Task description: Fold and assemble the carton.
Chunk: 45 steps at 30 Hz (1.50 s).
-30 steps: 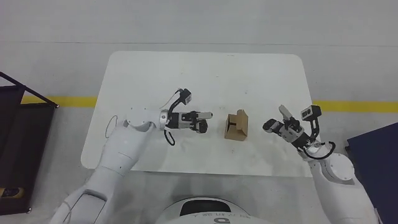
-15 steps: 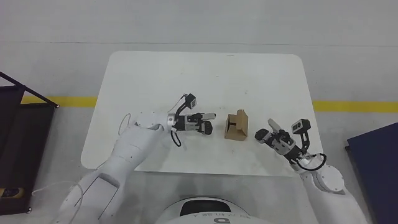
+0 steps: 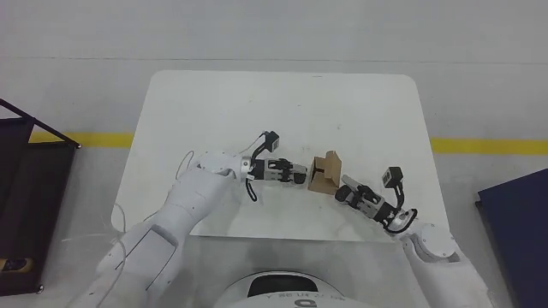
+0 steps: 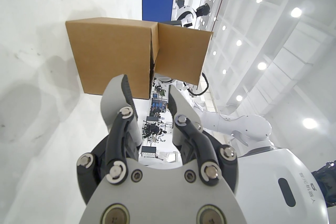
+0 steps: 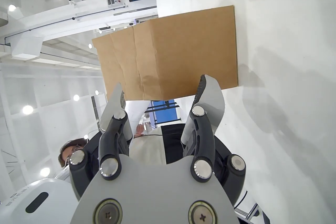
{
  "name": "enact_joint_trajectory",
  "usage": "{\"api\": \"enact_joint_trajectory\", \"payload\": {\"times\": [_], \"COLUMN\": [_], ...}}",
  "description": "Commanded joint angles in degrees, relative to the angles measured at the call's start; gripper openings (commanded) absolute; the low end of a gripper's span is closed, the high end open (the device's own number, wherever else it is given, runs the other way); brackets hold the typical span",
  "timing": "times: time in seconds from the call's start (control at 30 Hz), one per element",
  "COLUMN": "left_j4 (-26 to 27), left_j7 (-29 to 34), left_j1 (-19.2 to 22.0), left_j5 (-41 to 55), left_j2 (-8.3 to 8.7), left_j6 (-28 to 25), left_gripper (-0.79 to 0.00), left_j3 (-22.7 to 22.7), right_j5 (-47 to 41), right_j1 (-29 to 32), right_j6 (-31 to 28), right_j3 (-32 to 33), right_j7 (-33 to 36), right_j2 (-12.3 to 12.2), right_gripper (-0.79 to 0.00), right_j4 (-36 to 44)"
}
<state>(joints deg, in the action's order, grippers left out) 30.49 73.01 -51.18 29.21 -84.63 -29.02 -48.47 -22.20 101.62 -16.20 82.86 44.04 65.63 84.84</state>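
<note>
A small brown carton [image 3: 326, 173] stands on the white table [image 3: 282, 111] near its front edge, with one flap raised. In the left wrist view the carton [image 4: 113, 57] shows a side wall and a flap standing off it. My left gripper [image 3: 300, 174] is open just left of the carton, its fingertips [image 4: 151, 87] almost at the wall. My right gripper [image 3: 342, 193] is open just right of the carton, close to its lower corner. In the right wrist view the carton [image 5: 173, 51] lies straight ahead of the open right gripper [image 5: 161, 88].
The table's front edge [image 3: 282, 239] runs close behind both grippers. A dark rack [image 3: 21, 188] stands off the table's left side and a blue panel [image 3: 522, 214] at the right. The far half of the table is bare.
Both arms have closed in on the carton: the left gripper moved right, the right gripper moved left and nearer the front. The carton has stayed put.
</note>
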Motion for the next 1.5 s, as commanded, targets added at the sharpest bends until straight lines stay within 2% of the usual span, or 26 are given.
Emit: {"api": "enact_joint_trajectory", "payload": {"times": [0.0, 0.07, 0.2, 0.27, 0.3, 0.47, 0.77, 0.97, 1.27, 1.47], "left_j4": [-0.7, -1.4, -2.5, -3.0, -3.1, -3.7, -4.6, -4.6, -3.3, -3.8], "left_j7": [0.1, 0.4, 0.9, 1.2, 1.2, 1.1, 1.0, 1.1, 1.0, 0.3], "left_j1": [0.3, 0.6, 1.2, 1.3, 1.4, 1.7, 2.1, 1.8, 1.1, 1.2], "left_j5": [0.2, 0.5, 0.6, 0.6, 0.6, 0.4, 0.8, 2.4, 3.2, 3.8], "left_j2": [-0.27, -0.54, -0.97, -1.18, -1.29, -1.77, -2.34, -2.14, -0.79, -0.37], "left_j6": [-0.2, -0.4, -1.0, -1.1, -1.0, -1.2, -1.3, -1.2, -1.3, -1.9], "left_gripper": [-0.591, -0.542, -0.394, -0.24, -0.222, -0.24, -0.394, -0.4, -0.406, -0.449], "left_j3": [0.2, 0.4, 0.7, 0.9, 1.0, 1.5, 1.8, 1.1, -0.3, -1.1], "right_j5": [0.4, 0.8, 3.5, 4.4, 5.0, 7.1, 9.7, 10.3, 10.6, 10.0], "right_j1": [-0.2, -0.5, -0.9, -1.1, -1.2, -1.6, -1.8, -2.1, -2.6, -2.6], "right_j6": [0.1, 0.1, -0.4, -0.6, -0.7, -0.6, 0.0, 0.5, 1.1, 0.9], "right_j3": [-0.1, -0.3, -0.8, -1.3, -1.4, -2.2, -2.8, -3.1, -3.6, -3.4], "right_j7": [-0.1, -0.3, -1.5, -2.0, -2.2, -2.9, -3.8, -4.3, -4.6, -5.0], "right_j2": [0.0, 0.0, -0.1, -0.1, -0.1, -0.2, -0.4, -0.5, -0.6, -0.7], "right_gripper": [-0.243, -0.231, -0.206, -0.203, -0.209, -0.243, -0.357, -0.394, -0.428, -0.434], "right_j4": [0.0, -0.1, -0.3, -0.4, -0.4, -0.5, -0.3, -0.1, 0.1, 0.6]}}
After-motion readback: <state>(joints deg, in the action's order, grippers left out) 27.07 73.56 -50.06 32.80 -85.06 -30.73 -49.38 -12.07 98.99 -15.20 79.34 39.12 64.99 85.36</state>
